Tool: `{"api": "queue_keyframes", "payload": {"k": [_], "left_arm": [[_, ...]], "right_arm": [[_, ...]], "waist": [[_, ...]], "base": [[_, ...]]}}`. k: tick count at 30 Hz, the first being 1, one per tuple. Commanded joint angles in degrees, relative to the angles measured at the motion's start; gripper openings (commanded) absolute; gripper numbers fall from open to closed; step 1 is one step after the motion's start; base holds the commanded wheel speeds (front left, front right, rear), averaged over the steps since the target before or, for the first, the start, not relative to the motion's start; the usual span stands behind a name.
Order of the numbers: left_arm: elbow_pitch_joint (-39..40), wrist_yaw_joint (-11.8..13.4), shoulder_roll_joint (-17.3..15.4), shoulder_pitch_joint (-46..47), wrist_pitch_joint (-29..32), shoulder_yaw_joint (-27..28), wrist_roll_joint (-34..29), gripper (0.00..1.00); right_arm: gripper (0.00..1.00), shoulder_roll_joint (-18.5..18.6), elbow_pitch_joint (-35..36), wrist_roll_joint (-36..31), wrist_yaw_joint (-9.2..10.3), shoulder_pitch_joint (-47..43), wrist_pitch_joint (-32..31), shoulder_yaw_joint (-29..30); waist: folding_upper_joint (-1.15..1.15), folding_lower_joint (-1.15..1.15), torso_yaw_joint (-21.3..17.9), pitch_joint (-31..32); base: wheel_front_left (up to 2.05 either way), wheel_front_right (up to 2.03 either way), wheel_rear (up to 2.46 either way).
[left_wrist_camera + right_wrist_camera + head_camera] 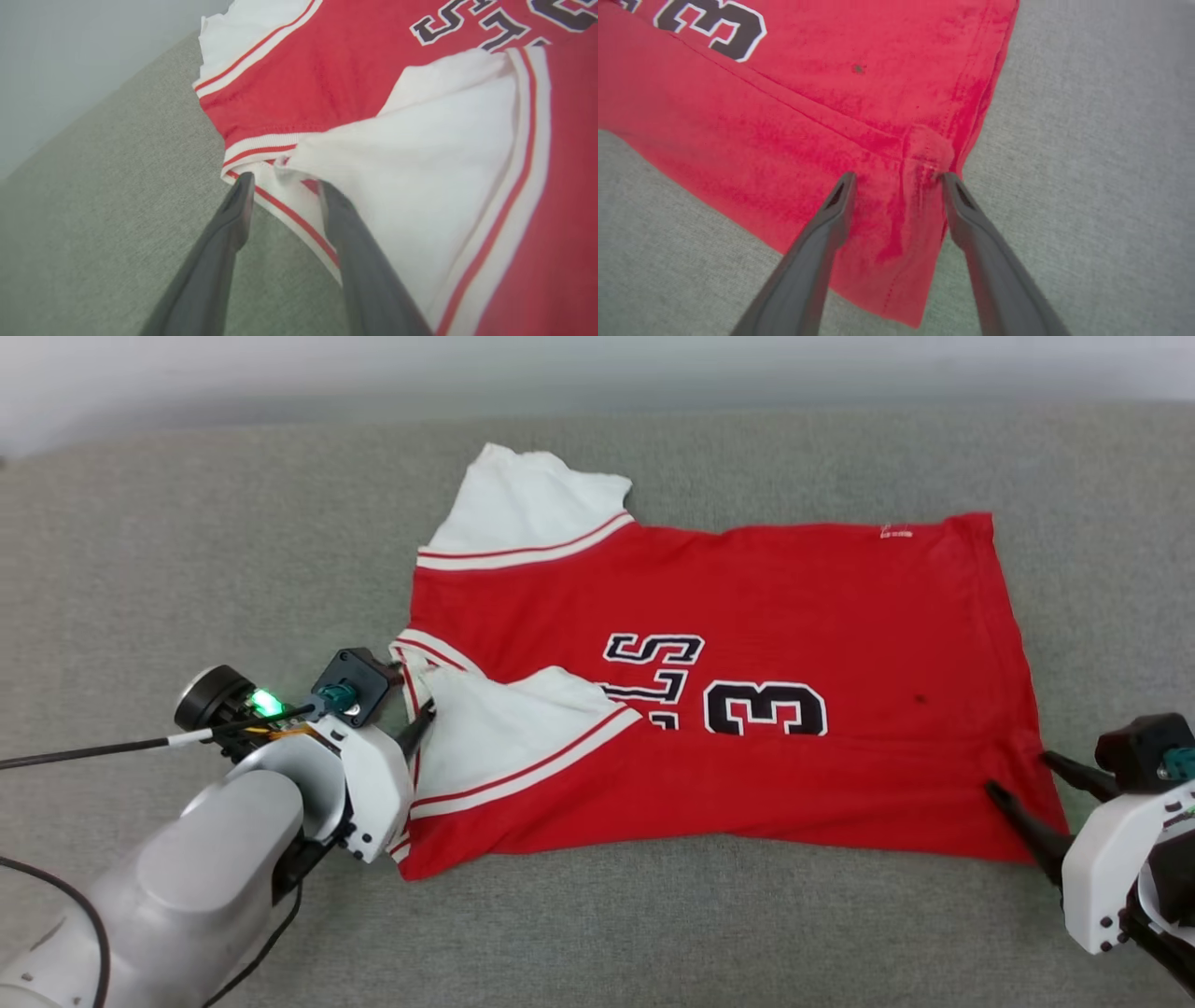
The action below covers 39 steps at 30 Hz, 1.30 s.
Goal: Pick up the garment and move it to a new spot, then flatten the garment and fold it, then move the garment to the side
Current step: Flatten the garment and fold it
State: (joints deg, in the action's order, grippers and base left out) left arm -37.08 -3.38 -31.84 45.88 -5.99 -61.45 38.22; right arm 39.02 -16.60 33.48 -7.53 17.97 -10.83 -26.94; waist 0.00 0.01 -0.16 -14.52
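Lying flat on the woven grey surface, soft red jersey garment; left gripper and right gripper both spread apart.

A cabled left gripper, a grey woven-fabric surface and a plain pale wall suggest a robotics lab.

A grey fabric surface bears the garment — spread flat, its near white sleeve folded inward.
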Motion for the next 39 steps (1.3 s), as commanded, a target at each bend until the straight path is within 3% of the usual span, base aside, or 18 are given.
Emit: {"api": "queue_keyframes", "payload": {"k": [1,8,19,24,32,39], "left_arm": [[0.27,-0.02,-0.66,0.55,0.07,0.17,0.18,1.00],[4.87,-1.27,-3.89,3.85,7.62,0.60,2.43,1.00],[14.98,-2.99,-5.99,8.72,37.77,-1.01,14.38,1.00],[16.72,-1.78,-5.40,9.27,48.63,-1.89,19.73,1.00],[17.41,-0.32,-4.91,6.80,57.14,-4.57,22.54,1.00],[16.03,0.29,-5.33,4.23,58.41,-6.78,22.15,1.00]], "right_arm": [[1.00,0.07,0.23,0.35,0.08,-1.13,0.45,0.10],[1.00,-0.06,1.07,-0.64,0.08,-3.34,1.11,0.87],[1.00,-0.70,2.01,-0.75,0.08,-2.78,-0.64,0.20],[1.00,-1.00,1.62,-0.29,0.08,-1.94,-1.19,-1.20],[1.00,-1.55,1.42,0.30,0.08,0.24,-1.76,-3.01],[1.00,-1.99,0.87,0.12,0.08,2.72,-1.48,-4.53]], "waist": [[0.00,-0.01,0.96,2.32],[0.00,-0.01,2.40,6.17],[0.00,-0.01,2.68,7.21],[0.00,-0.01,1.76,6.36],[0.00,-0.01,-0.14,4.24],[0.00,-0.01,-2.19,1.34]], "base": [[0.00,0.00,0.00],[0.00,0.00,0.00],[0.00,0.00,0.00],[0.00,0.00,0.00],[0.00,0.00,0.00],[0.00,0.00,0.00]]}}
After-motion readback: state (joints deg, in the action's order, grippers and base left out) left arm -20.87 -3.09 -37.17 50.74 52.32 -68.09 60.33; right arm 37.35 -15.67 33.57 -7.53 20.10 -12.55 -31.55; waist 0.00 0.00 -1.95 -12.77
